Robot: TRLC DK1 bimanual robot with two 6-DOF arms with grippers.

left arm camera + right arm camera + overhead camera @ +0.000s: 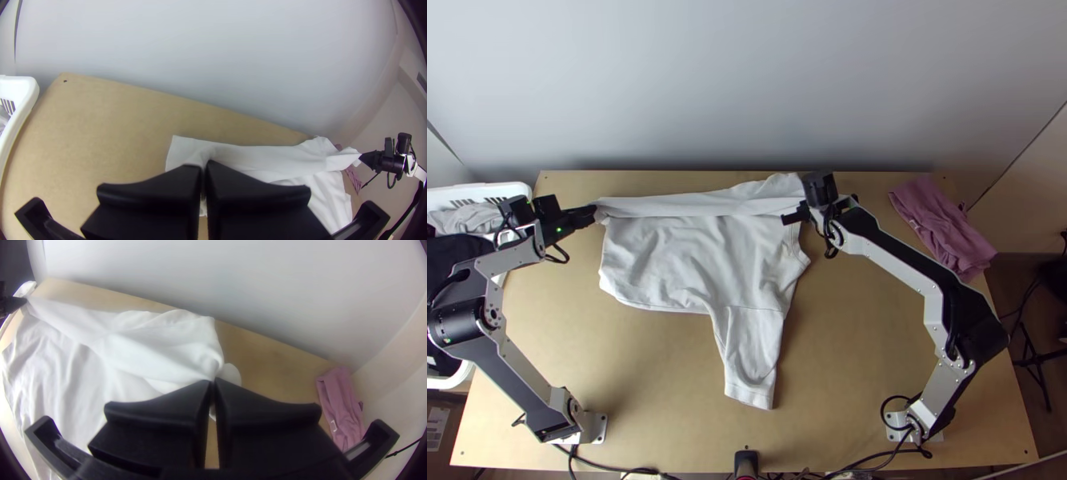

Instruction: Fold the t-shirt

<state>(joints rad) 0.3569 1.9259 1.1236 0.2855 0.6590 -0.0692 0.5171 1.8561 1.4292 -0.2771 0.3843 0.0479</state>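
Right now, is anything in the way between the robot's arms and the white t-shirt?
Nothing visible: the left fingers and right fingers are both shut on the white t-shirt. The pink cloth lies off to the right, away from it.

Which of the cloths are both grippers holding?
The white t-shirt: left gripper and right gripper both pinch it. The pink cloth lies to its right; the grey cloth and dark cloth are in the basket, unheld.

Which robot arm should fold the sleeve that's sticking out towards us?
Probably the right: the right gripper holds the shirt nearer that sleeve, while the left gripper pinches its hem end. Both would likely let go first.
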